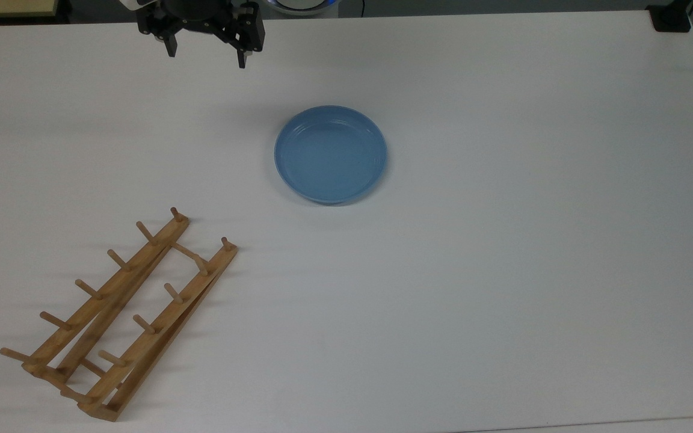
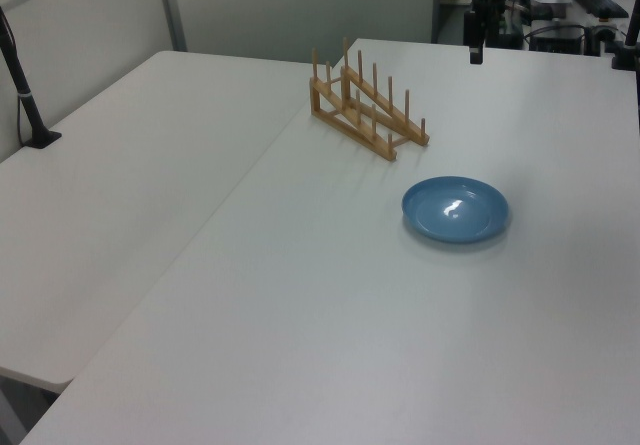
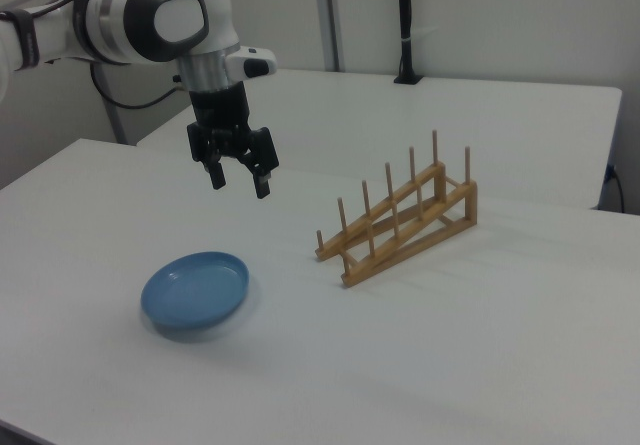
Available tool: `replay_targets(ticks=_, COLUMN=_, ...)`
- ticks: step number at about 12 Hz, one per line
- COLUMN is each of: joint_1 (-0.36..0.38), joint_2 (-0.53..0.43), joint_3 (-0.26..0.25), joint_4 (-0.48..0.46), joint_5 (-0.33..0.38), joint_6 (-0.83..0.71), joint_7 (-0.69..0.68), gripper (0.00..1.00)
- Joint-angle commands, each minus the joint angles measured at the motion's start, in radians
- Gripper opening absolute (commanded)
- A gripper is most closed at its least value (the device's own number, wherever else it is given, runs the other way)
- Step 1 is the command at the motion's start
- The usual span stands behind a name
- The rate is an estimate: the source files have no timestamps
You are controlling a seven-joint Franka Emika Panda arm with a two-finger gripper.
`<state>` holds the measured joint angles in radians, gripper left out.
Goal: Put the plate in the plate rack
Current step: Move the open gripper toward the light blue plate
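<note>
A white surface (image 1: pixel 503 270) carries two objects, with a robot arm (image 3: pixel 140 20) poised above it. The arm is white with dark joints and ends in a black pincer (image 3: pixel 239 179). The pincer hangs in the air, pointing downward, its two fingers spread apart with nothing between them. In the top view the pincer (image 1: pixel 207 58) sits at the upper edge of the picture, above and to the left of the plate.

The plate (image 1: pixel 330 154) is round, shallow and light blue, with a raised rim. It lies flat on the surface, right way up, near the middle of the top view. In the right view the plate (image 3: pixel 195 291) rests below the pincer, well clear of it.

The plate rack (image 1: pixel 119 316) is light-brown wood: two parallel rails joined by crossbars, each with a row of upright pegs. It stands at the top view's lower left, apart from the plate. In the right view the plate rack (image 3: pixel 400 221) stands to the right of the plate, and in the left view the plate rack (image 2: pixel 365 105) stands beyond the plate (image 2: pixel 455 209).
</note>
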<state>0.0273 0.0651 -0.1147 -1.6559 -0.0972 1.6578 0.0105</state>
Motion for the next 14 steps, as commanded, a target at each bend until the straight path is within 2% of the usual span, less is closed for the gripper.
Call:
replay_targets(ticks=1, joint_1=-0.003, joint_2=0.030, joint_3=0.012, joint_4=-0.021, joint_5=0.075, joint_6=0.058, joint_7=-0.038, gripper=1.00)
replay_targets(ticks=8, joint_1=-0.026, joint_2=0.012, joint_3=0.001, joint_4=-0.008, joint_5=0.071, joint_6=0.057, joint_7=-0.044, gripper=1.00)
replay_targets(ticks=14, joint_1=-0.026, joint_2=0.044, joint_3=0.006, joint_4=-0.012, joint_5=0.076, joint_6=0.072, joint_7=-0.072, gripper=1.00)
